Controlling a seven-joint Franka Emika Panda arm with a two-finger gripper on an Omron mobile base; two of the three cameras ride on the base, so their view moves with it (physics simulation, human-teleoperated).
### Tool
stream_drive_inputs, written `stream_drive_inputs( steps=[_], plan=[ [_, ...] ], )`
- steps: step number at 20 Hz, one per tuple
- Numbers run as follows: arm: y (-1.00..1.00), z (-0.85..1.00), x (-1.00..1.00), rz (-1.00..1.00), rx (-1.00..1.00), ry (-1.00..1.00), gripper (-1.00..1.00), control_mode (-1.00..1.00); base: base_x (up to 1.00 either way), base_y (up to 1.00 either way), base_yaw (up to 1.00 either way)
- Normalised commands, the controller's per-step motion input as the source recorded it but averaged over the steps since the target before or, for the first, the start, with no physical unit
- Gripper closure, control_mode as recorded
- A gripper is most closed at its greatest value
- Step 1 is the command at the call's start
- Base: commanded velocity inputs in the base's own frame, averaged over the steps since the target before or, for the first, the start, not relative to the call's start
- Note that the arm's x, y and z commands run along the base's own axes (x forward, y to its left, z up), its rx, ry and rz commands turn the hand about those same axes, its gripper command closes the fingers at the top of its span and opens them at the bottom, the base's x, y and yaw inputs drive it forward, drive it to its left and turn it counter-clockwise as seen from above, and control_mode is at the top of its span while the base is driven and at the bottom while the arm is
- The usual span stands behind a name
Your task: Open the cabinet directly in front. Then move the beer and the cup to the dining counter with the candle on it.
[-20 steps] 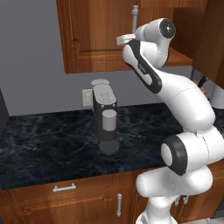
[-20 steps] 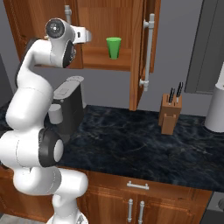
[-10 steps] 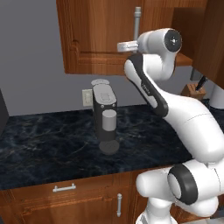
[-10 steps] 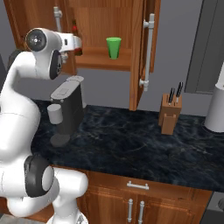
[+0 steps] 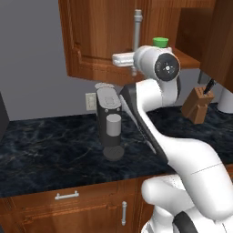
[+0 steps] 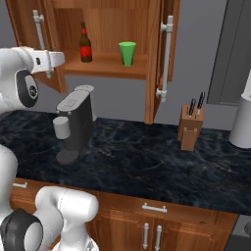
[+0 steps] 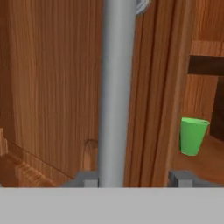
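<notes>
My claw (image 7: 135, 178) stood at the silver handle (image 7: 116, 87) of the left door (image 5: 98, 38) of the cabinet (image 6: 110, 37). In the hand view the bar rose just beside the left fingertip (image 7: 89, 179), while the right fingertip (image 7: 181, 178) stood apart from it with a gap between; the jaws were part-way closed, and I could not tell whether they gripped the bar.

The cabinet was reddish-brown wood with raised panels. Both doors were swung out, the right door (image 6: 159, 49) edge-on in the right base view with its own long handle (image 6: 166, 56). On the shelf (image 6: 105, 66) the beer (image 6: 85, 44), a dark bottle with a red label and narrow neck, stood upright toward the left. The cup (image 6: 127, 53), bright green and tapered, stood upright to its right, well apart from it and near the shelf's front edge. Open shelf lay between the two and in front of the beer.

Below, the black veined worktop (image 6: 147, 162) carried a coffee machine (image 6: 73, 125) under the cabinet's left half and a knife block (image 6: 190, 125) to the right. The stretch of worktop between them was bare.
</notes>
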Motion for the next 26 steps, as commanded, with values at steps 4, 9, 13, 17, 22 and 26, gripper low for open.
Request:
stream_drive_inputs(
  steps=[4,9,13,17,22,26],
  plan=[
    [1.0,0.0,-1.0,-0.19,0.0,0.0,1.0,-1.0,0.0,0.0,0.0],
    [0.96,0.0,-0.57,-0.12,-0.03,0.07,-1.0,-1.0,0.0,0.0,0.0],
    [-0.14,0.0,-0.15,0.0,0.02,0.0,-1.0,-1.0,0.0,0.0,0.0],
    [-0.98,0.0,-0.79,0.08,0.26,-0.03,-1.0,-1.0,0.0,0.0,0.0],
    [-1.0,0.0,-0.64,0.2,0.33,-0.03,-1.0,-1.0,0.0,0.0,0.0],
    [-1.0,0.03,-0.11,0.28,0.28,-0.02,-1.0,-1.0,0.0,0.0,0.0]
  ],
)
